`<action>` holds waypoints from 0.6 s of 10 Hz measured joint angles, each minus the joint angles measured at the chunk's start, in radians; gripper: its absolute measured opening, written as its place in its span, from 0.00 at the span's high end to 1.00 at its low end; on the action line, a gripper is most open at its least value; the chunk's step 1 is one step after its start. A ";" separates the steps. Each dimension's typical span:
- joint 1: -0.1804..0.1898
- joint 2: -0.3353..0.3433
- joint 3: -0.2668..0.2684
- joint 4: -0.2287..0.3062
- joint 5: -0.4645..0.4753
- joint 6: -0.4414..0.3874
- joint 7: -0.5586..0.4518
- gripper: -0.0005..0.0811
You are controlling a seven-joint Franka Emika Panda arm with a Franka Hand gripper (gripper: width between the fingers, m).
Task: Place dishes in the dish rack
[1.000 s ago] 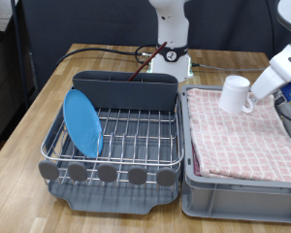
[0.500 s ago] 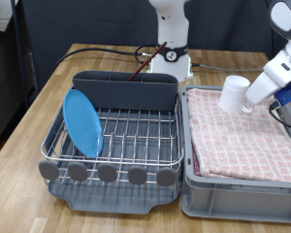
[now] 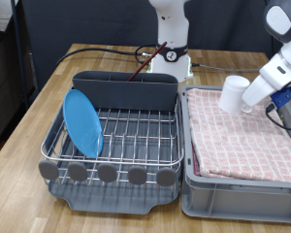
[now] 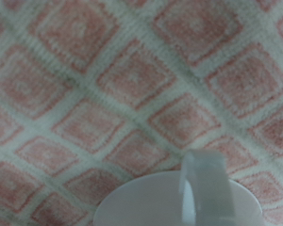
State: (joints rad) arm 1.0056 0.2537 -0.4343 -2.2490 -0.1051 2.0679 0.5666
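Note:
A white handled mug (image 3: 233,93) sits tilted on the pink cloth, at the tip of my gripper (image 3: 250,100) near the exterior view's right edge. In the wrist view the mug (image 4: 170,202) fills the lower edge with the cloth behind it; my fingers do not show there. The silver wire dish rack (image 3: 136,131) stands on its dark grey tray at the left. A round light-blue plate (image 3: 82,121) stands upright in the rack's left side. A reddish-brown wooden spoon (image 3: 138,68) sticks up from the grey utensil caddy (image 3: 121,89).
A grey rectangular bin (image 3: 238,189) lined with pink checkered cloth (image 3: 238,136) sits right of the rack, under the mug. The robot base (image 3: 173,53) and dark cables (image 3: 102,50) are at the back of the wooden table (image 3: 34,107).
The arm has swung its upper part a little to the left and down. The mug by the gripper has barely shifted over the cloth.

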 joint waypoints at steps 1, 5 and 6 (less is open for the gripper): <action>0.000 0.000 -0.001 -0.003 -0.008 0.000 0.000 0.01; 0.000 0.000 -0.002 -0.012 -0.015 0.000 0.001 0.54; 0.000 0.000 -0.003 -0.013 -0.015 0.000 0.001 0.54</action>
State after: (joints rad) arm 1.0054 0.2536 -0.4370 -2.2620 -0.1205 2.0680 0.5672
